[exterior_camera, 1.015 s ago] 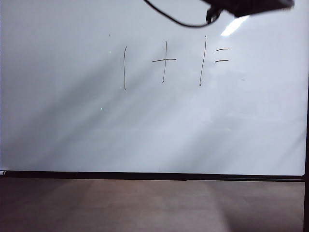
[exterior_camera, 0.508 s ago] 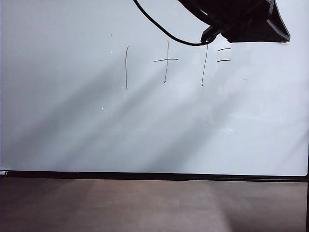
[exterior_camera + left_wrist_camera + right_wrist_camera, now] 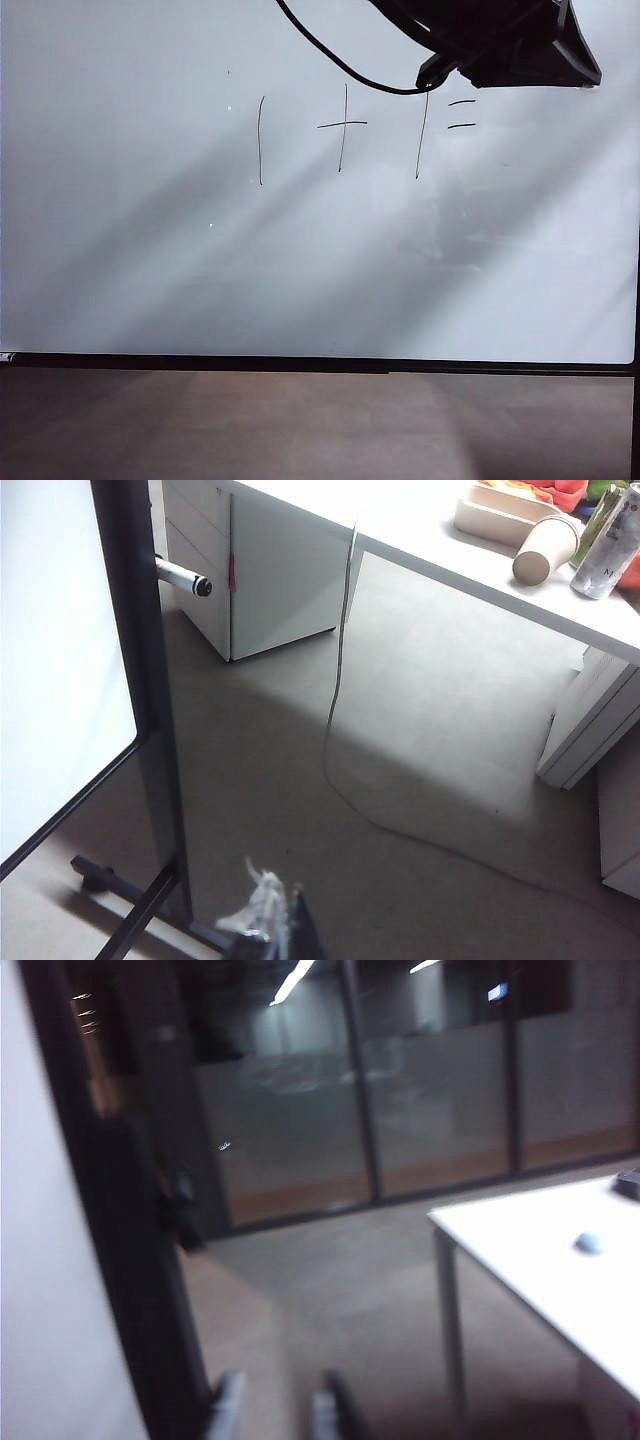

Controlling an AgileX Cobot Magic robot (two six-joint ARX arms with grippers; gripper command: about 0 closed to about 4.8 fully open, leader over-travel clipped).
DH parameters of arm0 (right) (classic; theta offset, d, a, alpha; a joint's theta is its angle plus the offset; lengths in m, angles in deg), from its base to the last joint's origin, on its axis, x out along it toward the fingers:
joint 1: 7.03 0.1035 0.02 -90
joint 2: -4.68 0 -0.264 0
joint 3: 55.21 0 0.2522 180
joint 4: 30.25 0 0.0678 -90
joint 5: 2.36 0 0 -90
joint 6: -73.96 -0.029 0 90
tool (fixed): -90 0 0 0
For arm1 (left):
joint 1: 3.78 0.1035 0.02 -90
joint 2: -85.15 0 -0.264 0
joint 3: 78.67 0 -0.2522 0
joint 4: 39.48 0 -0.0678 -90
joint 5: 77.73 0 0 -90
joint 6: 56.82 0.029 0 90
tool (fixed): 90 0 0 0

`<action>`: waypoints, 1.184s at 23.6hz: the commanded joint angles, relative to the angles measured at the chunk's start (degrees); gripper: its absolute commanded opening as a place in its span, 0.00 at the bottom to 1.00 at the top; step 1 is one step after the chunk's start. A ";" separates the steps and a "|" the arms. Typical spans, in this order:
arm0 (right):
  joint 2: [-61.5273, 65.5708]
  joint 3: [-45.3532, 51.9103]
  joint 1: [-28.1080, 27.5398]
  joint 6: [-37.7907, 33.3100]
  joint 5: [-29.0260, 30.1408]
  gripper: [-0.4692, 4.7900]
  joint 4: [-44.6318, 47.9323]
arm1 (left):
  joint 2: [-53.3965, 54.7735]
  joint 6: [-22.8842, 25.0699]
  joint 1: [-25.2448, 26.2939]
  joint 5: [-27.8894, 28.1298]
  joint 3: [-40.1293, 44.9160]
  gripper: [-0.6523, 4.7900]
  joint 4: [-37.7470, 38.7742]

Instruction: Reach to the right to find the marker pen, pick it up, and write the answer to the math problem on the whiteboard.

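The whiteboard point(image 3: 120, 290) fills the exterior view, the math problem point(image 3: 360, 135) written in thin black strokes across its upper half; a marker pen shows at the board's frame in the left wrist view. A black arm point(image 3: 510, 45) with a cable hangs at the board's upper right edge, just above the equals dashes. The right gripper point(image 3: 280, 1405) shows blurred jaws slightly apart, holding nothing. The left gripper point(image 3: 270, 920) peeks in beside the board's stand point(image 3: 140, 680); its jaws are shut.

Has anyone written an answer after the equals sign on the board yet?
No. In the exterior view the whiteboard is bare to the right of the math problem, which stops at the two equals dashes.
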 commanded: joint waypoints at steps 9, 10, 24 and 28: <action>32.52 -0.15 -0.94 -1.09 20.17 0.81 22.10 | -0.28 0.22 -0.02 -0.13 -0.39 0.11 -0.72; 34.32 -0.15 -0.44 -1.07 21.57 0.81 23.41 | -0.28 0.22 -0.02 -0.13 -0.39 0.11 -0.72; 36.54 -0.07 0.26 -1.53 24.74 0.85 24.17 | -0.28 0.22 0.00 -0.28 -0.39 0.11 -0.70; 36.54 -0.07 0.81 -1.05 24.57 0.85 24.15 | -0.33 0.22 2.80 0.15 -0.39 0.11 -2.01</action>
